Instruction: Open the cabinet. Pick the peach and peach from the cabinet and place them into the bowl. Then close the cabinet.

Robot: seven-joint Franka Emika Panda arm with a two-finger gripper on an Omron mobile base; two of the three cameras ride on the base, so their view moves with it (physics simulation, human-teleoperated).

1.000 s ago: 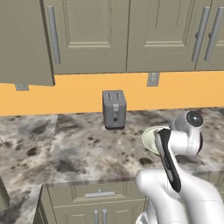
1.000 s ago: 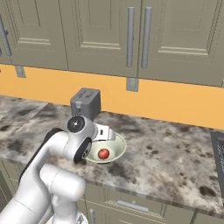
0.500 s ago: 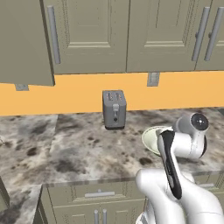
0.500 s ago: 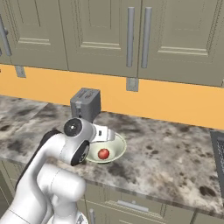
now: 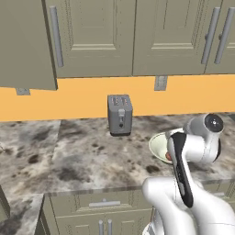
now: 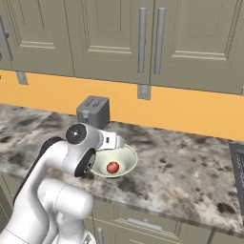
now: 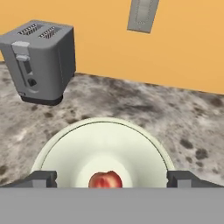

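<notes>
The pale bowl [image 7: 105,144] sits on the marble counter, right of the toaster. A reddish peach [image 7: 105,180] lies at its bottom, also seen as the peach [image 6: 113,167] inside the bowl [image 6: 128,156]. My gripper [image 7: 111,180] hovers just over the bowl, open, its fingertips [image 7: 41,179] standing wide on either side of the peach without touching it. My arm covers part of the bowl [image 5: 158,146] in the left base view. One door of the cabinet [image 5: 27,46] stands swung out at the upper left.
A grey toaster [image 5: 120,114] stands against the orange wall, left of the bowl. Wall outlets [image 5: 160,82] sit under the upper cabinets. Closed doors with long handles [image 6: 142,40] hang above. A dark appliance edge [image 6: 237,167] shows at far right.
My wrist has shifted slightly above the bowl. The peach lies in the bowl throughout and the jaws stay wide apart.
</notes>
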